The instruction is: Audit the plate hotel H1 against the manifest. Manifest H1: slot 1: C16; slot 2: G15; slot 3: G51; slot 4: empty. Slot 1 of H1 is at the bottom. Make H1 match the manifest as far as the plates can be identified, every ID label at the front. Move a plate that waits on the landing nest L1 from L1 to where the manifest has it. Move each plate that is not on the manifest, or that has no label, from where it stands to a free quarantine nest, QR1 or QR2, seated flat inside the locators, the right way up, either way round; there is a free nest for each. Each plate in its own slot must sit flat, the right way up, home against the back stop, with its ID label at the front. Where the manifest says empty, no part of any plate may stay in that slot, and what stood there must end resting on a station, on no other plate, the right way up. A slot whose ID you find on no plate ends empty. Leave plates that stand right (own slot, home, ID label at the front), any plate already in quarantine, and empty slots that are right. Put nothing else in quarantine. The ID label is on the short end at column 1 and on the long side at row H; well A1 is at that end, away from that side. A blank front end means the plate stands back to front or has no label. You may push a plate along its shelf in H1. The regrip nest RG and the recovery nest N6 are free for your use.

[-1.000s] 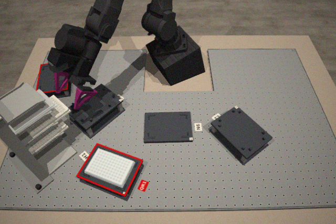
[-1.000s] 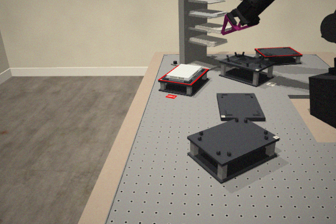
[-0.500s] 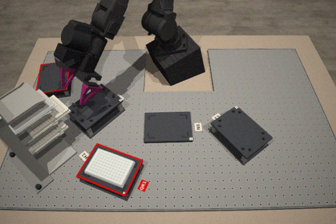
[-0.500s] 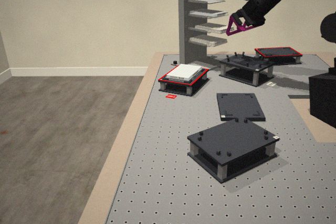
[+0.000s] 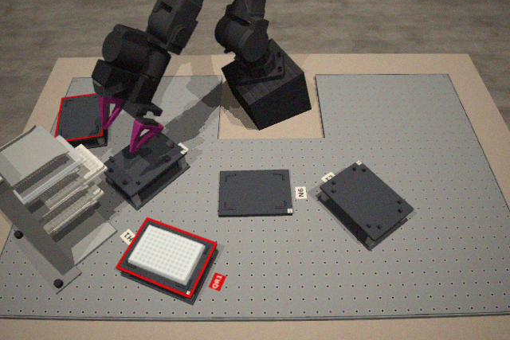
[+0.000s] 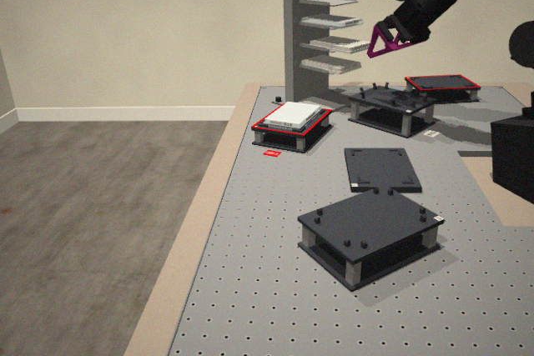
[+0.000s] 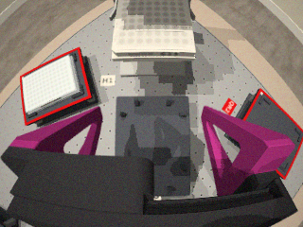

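The hotel H1 stands at the left in the top view. Its top shelf looks bare. A plate lies one shelf lower. A white plate juts forward from the second shelf from the bottom; its front marks are unreadable. Whether the bottom shelf bears a clear plate is hard to tell. A white plate sits on QR1. QR2 is empty. My gripper is open and empty in front of H1, above a pegged nest.
The pegged nest below my gripper bears no plate. N6 is bare. Another raised pegged nest at the right in the top view holds no plate; its label is hard to read.
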You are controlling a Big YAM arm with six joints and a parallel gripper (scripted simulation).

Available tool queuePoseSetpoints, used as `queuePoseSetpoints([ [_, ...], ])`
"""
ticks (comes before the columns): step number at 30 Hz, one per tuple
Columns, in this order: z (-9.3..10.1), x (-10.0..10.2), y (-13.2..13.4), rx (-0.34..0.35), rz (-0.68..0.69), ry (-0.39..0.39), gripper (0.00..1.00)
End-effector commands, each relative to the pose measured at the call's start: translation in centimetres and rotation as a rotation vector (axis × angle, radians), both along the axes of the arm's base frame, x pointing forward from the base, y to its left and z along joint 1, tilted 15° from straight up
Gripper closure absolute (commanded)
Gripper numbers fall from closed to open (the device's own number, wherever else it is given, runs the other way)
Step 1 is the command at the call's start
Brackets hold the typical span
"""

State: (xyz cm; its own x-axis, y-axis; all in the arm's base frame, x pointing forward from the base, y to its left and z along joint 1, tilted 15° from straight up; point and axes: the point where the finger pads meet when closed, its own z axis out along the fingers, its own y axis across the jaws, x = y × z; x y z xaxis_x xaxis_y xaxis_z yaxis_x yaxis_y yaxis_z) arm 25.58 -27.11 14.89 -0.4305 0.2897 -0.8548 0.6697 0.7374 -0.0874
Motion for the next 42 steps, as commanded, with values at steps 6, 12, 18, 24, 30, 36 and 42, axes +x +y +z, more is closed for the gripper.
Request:
queuePoseSetpoints([
  [6, 0.4, -1.3, 0.5, -0.02, -0.005, -0.004, 0.0],
  [12, -0.3, -1.4, 0.5, -0.025, -0.005, -0.008, 1.0],
  [18, 1.3, -0.8, 0.4, -0.037, -0.001, -0.03, 1.0],
  [24, 1.3, -0.8, 0.4, -0.037, -0.001, -0.03, 1.0],
  [30, 1.3, -0.8, 0.4, -0.037, -0.001, -0.03, 1.0],
  [36, 1.3, -0.8, 0.4, -0.037, -0.001, -0.03, 1.0],
  [42, 1.7, -0.4, -0.4, -0.049, -0.005, -0.032, 1.0],
])
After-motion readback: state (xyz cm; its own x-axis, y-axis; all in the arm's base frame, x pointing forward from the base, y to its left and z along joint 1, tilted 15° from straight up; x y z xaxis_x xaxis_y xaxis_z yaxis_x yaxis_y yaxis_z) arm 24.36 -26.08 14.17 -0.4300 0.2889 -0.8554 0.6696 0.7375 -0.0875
